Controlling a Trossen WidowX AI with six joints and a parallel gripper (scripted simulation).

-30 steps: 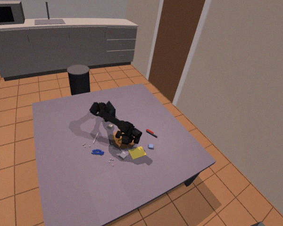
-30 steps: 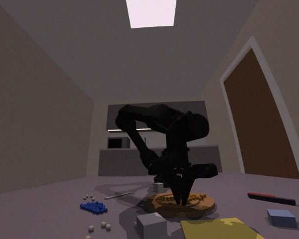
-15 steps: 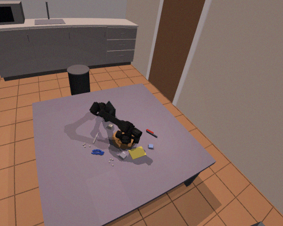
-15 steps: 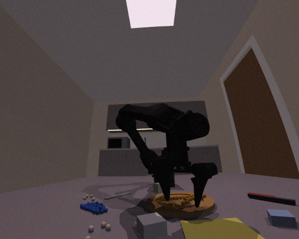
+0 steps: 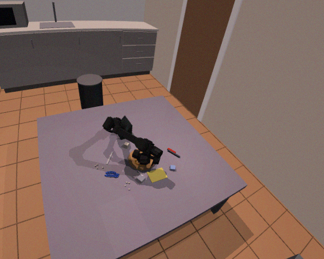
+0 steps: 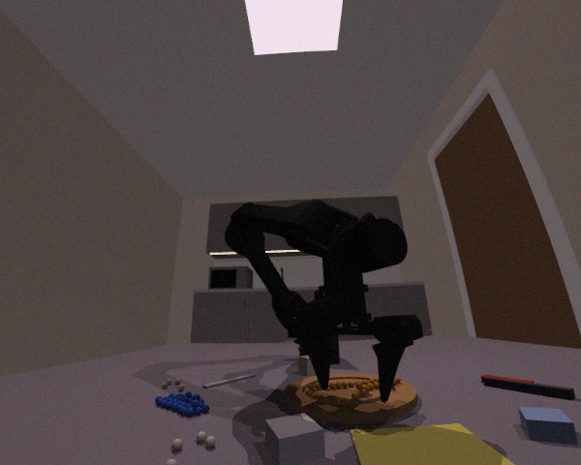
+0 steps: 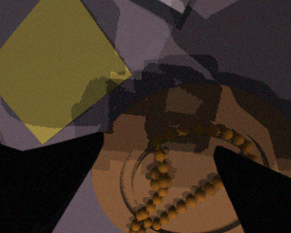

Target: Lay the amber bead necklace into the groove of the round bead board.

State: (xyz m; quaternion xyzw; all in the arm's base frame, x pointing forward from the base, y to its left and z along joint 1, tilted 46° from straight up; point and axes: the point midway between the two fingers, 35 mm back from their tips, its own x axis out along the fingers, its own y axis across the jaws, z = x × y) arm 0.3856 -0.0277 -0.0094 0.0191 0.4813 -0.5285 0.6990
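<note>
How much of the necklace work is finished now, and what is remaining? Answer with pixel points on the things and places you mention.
Done: the amber necklace (image 6: 338,385) (image 7: 191,200) is already on the round board (image 6: 406,400) (image 7: 109,194).
In hand: nothing; the gripper (image 6: 355,395) (image 7: 158,145) stands open over the board.
Left: one strand cuts across the middle, inside the groove (image 7: 122,182), so it likely still needs moving outward into it.

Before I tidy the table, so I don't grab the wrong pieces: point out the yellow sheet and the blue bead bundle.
yellow sheet (image 5: 157,175) (image 6: 428,445) (image 7: 58,68): all three views, its middle
blue bead bundle (image 5: 112,174) (image 6: 183,404): top and exterior, its middle

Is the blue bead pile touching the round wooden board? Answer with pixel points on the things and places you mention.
Apart: the top view shows bare tabletop between the blue beads (image 5: 112,174) (image 6: 181,403) and the board (image 5: 132,164) (image 6: 351,413).
</note>
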